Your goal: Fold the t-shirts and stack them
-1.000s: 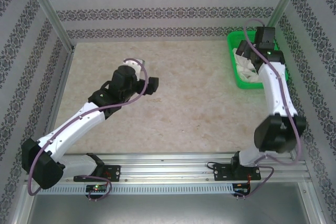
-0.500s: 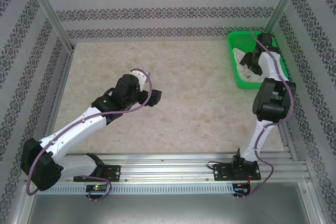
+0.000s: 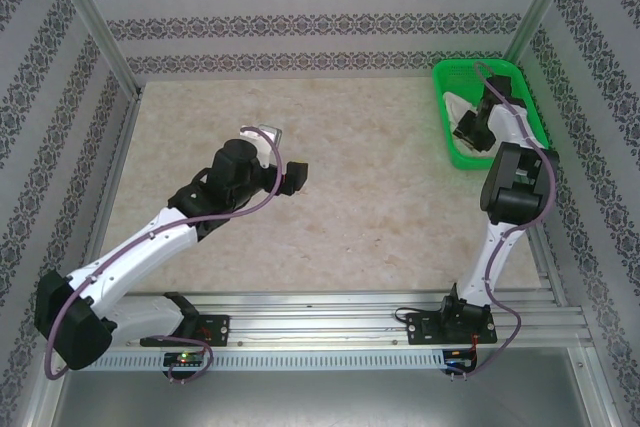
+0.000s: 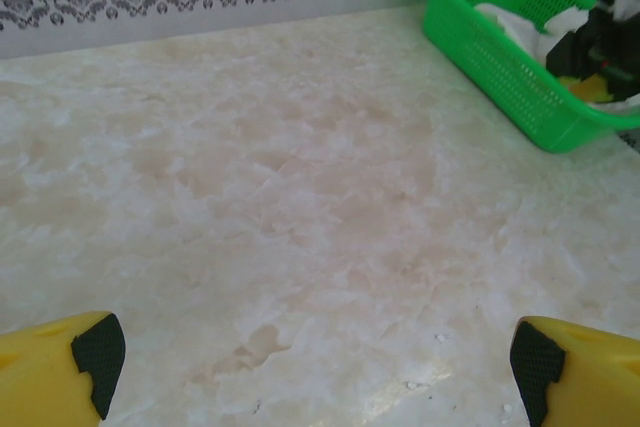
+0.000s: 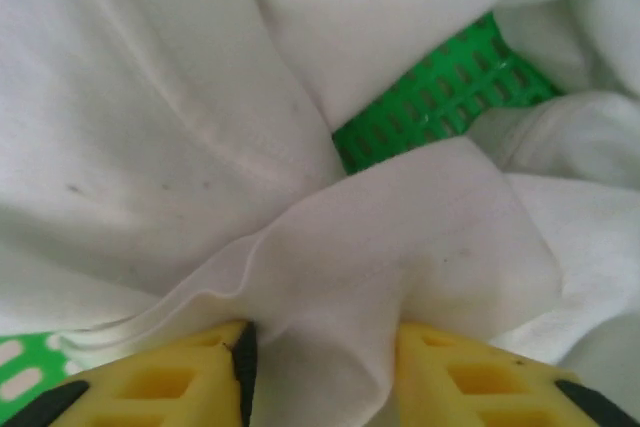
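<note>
Inside the green mesh basket, the right jaws have now pinched a soft, creased white t-shirt fold; beside it, over the marbled worktop, the left jaws gape apart.

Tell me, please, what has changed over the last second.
The right gripper reached down into the basket and closed on a fold of t-shirt, its arm leaning forward. The left gripper drifted slightly over the table, staying open. The basket has not moved.
</note>
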`<state>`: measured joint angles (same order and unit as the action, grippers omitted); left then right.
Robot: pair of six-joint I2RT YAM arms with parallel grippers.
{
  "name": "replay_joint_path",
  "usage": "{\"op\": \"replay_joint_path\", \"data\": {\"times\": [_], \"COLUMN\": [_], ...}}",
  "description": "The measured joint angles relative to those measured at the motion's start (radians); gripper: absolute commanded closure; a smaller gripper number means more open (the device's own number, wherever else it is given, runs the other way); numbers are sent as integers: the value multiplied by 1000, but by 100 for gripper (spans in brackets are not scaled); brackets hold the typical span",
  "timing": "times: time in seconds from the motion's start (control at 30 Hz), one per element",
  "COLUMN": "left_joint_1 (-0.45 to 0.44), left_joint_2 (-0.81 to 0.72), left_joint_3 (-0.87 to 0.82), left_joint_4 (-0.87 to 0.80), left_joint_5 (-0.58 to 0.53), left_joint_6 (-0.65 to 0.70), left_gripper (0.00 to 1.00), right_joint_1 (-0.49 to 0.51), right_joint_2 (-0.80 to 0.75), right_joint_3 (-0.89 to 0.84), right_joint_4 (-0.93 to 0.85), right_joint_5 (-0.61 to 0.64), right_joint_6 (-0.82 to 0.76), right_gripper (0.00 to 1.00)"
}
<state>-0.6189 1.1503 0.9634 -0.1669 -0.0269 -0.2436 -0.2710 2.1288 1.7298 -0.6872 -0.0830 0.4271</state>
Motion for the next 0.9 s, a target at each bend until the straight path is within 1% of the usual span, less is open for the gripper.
{"op": "replay_joint_path", "data": {"times": [0.03, 0.07, 0.1, 0.23, 0.3, 0.43, 0.6, 0.73, 0.8, 0.9], "left_joint_1": [3, 5, 6, 6, 7, 13, 13, 13, 13, 18], "left_joint_2": [-10, -20, -27, -51, -61, -83, -109, -128, -140, -163], "left_joint_3": [0, 0, 0, 0, 0, 0, -5, -5, -4, 12], "left_joint_4": [1, 1, 1, 1, 0, 1, 3, 2, 1, -14], "left_joint_5": [0, -1, -2, -7, -11, -16, -23, -34, -47, -84], "left_joint_6": [0, 0, 0, 4, 6, 8, 8, 8, 10, 19], "left_gripper": [0, 0, 0, 0, 0, 0, 0, 0, 0, 0], "right_joint_1": [0, 0, 0, 1, 7, 34, 87, 171, 235, 365], "right_joint_2": [0, 0, -2, -82, -155, -354, -582, -691, -712, -714], "right_joint_3": [-3, -5, -9, -69, -88, -92, -103, -96, -60, 51], "right_joint_4": [0, 3, 11, 53, 71, 153, 322, 417, 425, 408], "right_joint_5": [-1, -1, -2, 7, 15, 21, -65, -145, -180, -225], "right_joint_6": [4, 5, 13, 23, 23, 23, 27, 21, 8, -24], "right_gripper": [91, 97, 100, 100, 100, 100, 100, 100, 100, 100]}}
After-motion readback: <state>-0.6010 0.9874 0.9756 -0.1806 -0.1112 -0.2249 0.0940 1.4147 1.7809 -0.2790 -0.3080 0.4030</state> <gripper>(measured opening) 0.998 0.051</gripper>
